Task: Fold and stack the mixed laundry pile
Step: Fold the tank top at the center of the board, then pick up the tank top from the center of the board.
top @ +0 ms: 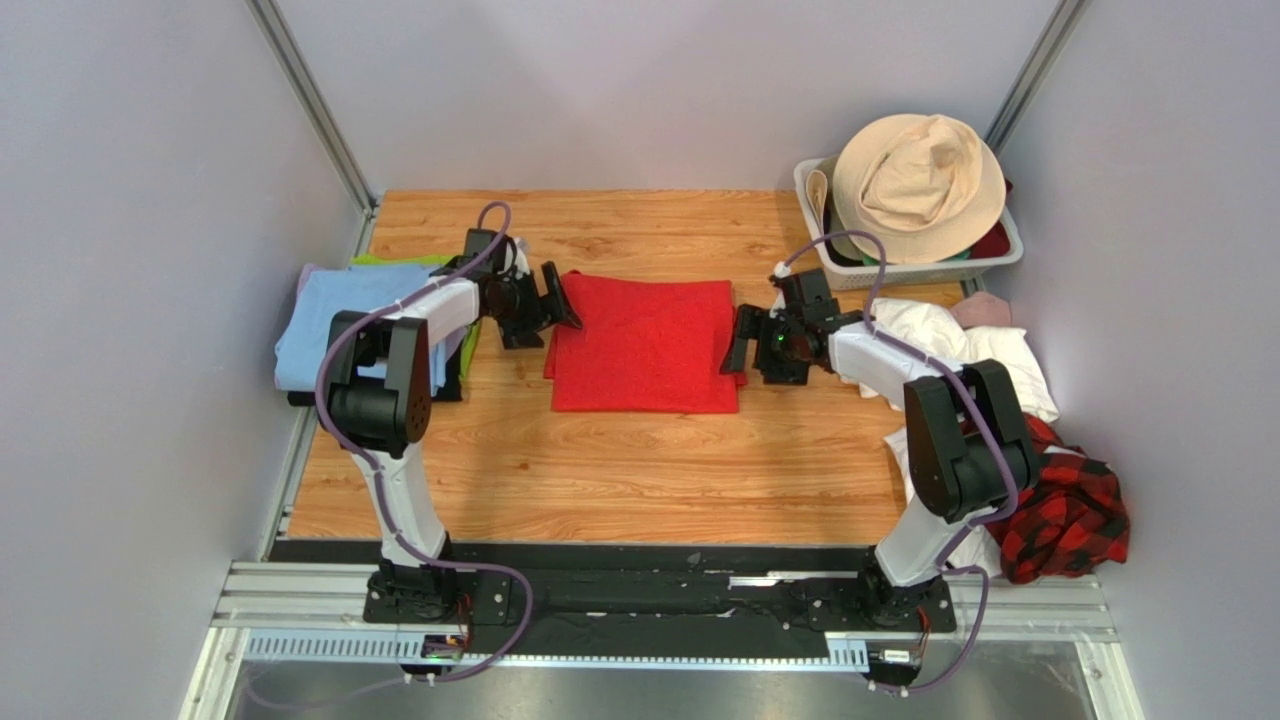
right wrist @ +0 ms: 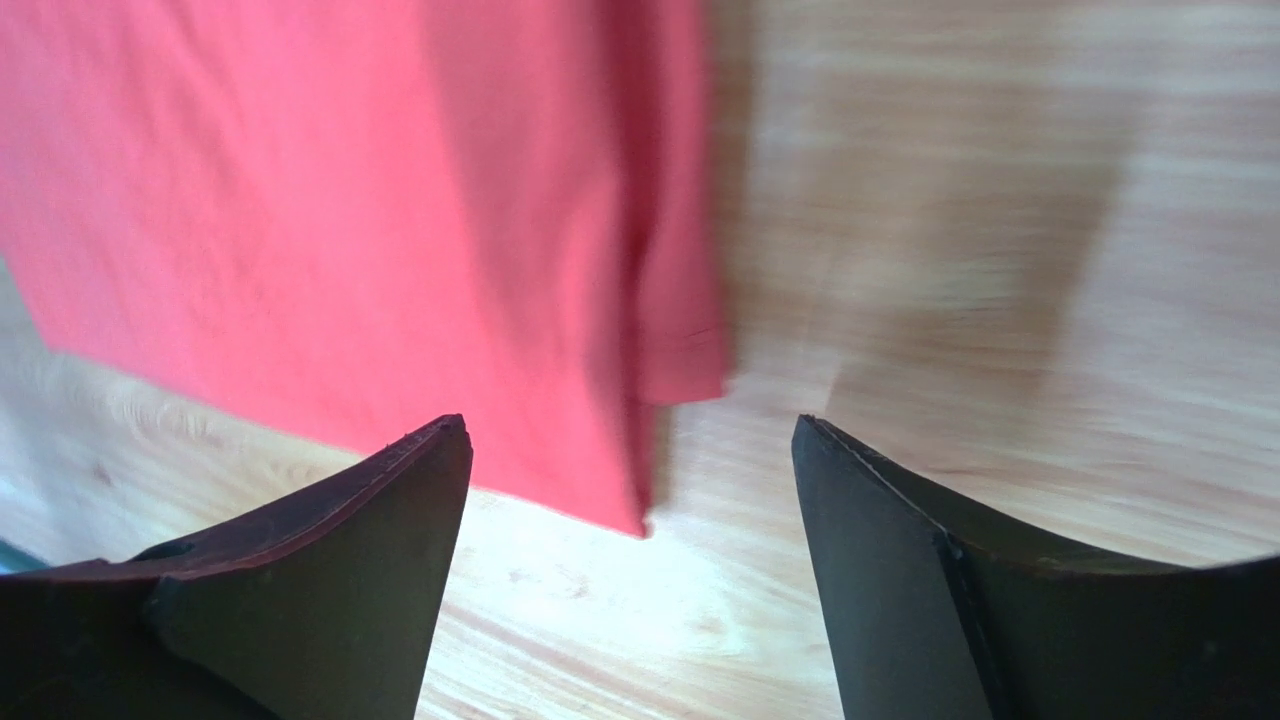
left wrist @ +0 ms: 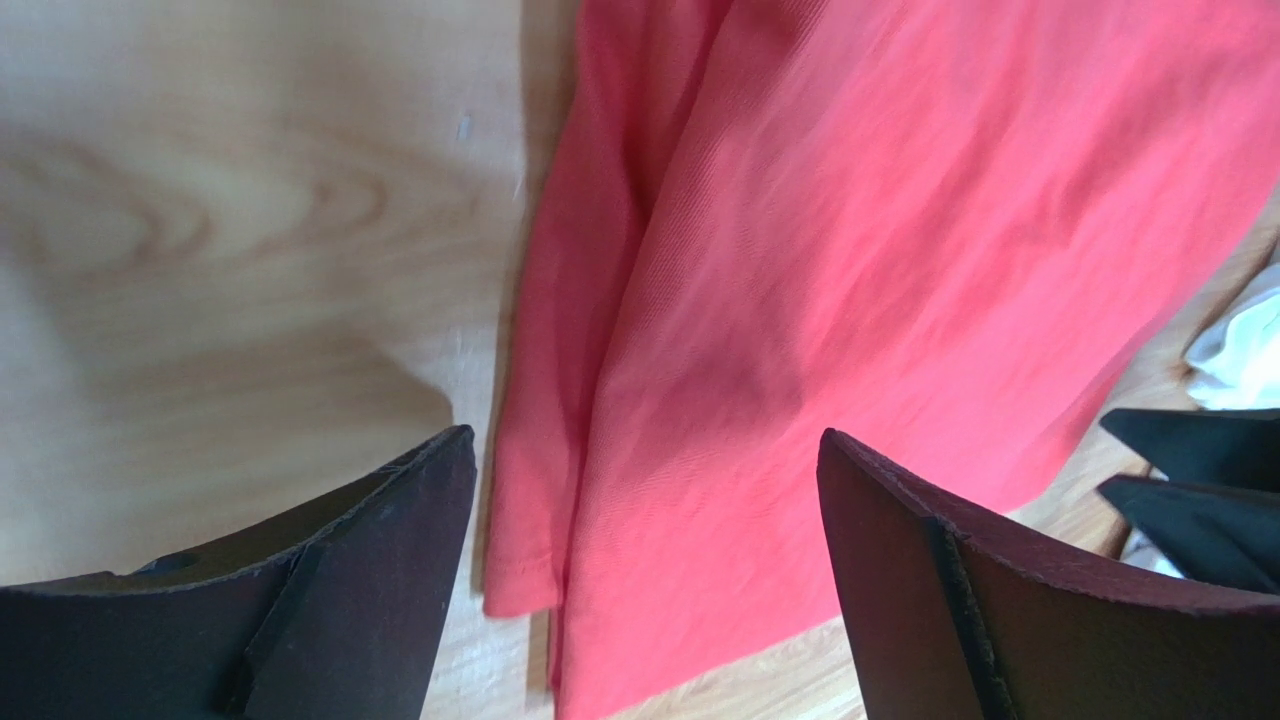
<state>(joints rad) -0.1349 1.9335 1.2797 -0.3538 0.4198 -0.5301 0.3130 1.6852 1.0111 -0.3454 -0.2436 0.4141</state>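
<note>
The left pincer (top: pixel 550 321) and right pincer (top: pixel 735 341), both released, flank the red T-shirt (top: pixel 643 348) at nine and three o'clock; we judge it limp, light, best pinched at layered edges.

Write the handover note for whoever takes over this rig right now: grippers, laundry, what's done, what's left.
Left gripper: open, empty, at the left edge of the red T-shirt.
Right gripper: open, empty, at its right edge.
Red T-shirt: folded into a flat rectangle in the middle of the table.
White cloths, pink piece and plaid shirt: heaped unfolded at the table's right side.
Done: the T-shirt fold, as far as it shows.
Left: fold the heap and stack it; nothing lies on the T-shirt yet.
</note>
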